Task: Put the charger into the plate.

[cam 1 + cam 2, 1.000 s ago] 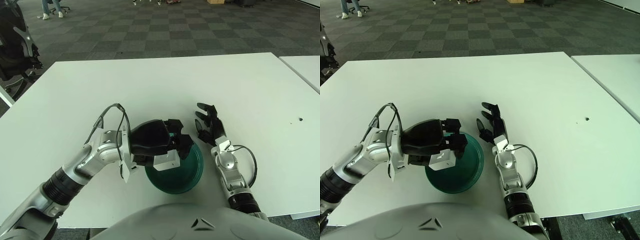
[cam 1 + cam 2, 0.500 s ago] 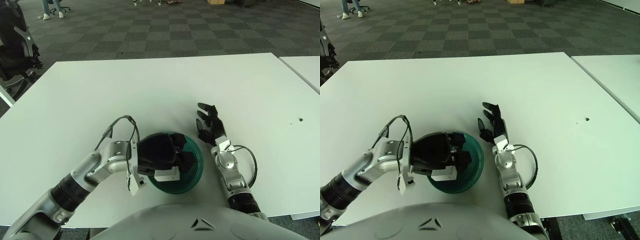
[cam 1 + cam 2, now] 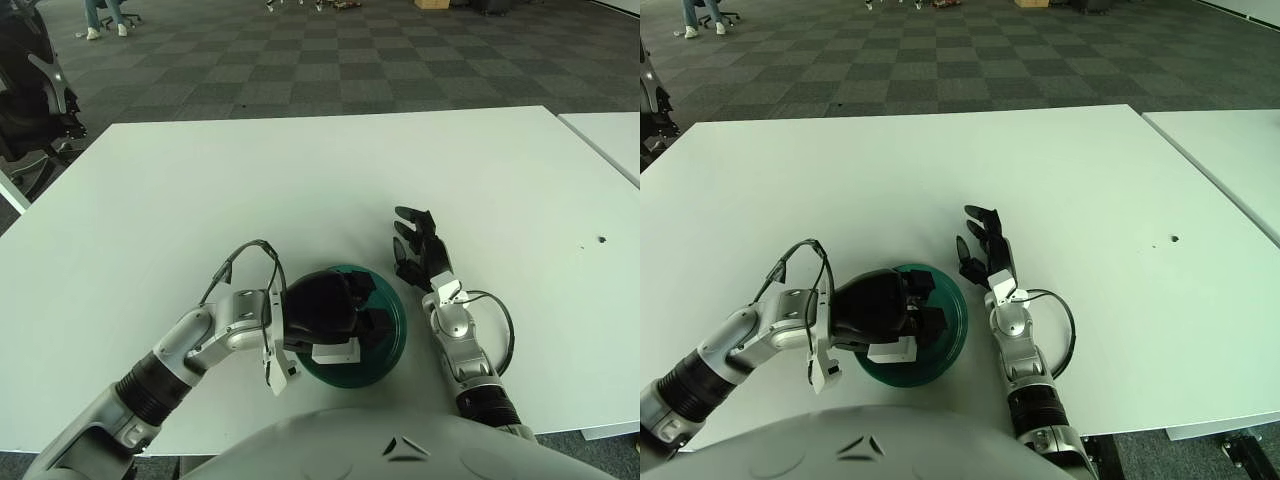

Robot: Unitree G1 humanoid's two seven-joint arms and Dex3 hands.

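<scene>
Now our left hand (image 3: pixel 330 313) sits low over the plate (image 3: pixel 392 330), covering most of its near-left part. Its fingers (image 3: pixel 365 322) are curled around the charger (image 3: pixel 336 353), a white block that peeks out under the palm at about six o'clock of the hand. Whether the charger touches the plate's floor we cannot tell, but it shows inside the rim. A loop of cable (image 3: pixel 245 262) arches over the left wrist at ten o'clock from the hand.

At about half past one from the plate, just beside its rim, we see our right hand (image 3: pixel 417 250), idle, its dark fingers (image 3: pixel 409 215) spread loosely and pointing toward twelve o'clock, holding nothing.

Both hands and the teal plate show on the white table (image 3: pixel 300 170). Beyond its far edge lies grey chequered carpet (image 3: pixel 330 60). A second table's corner (image 3: pixel 605 135) shows at two o'clock, and a small dark speck (image 3: pixel 601 240) marks our table at three o'clock.
</scene>
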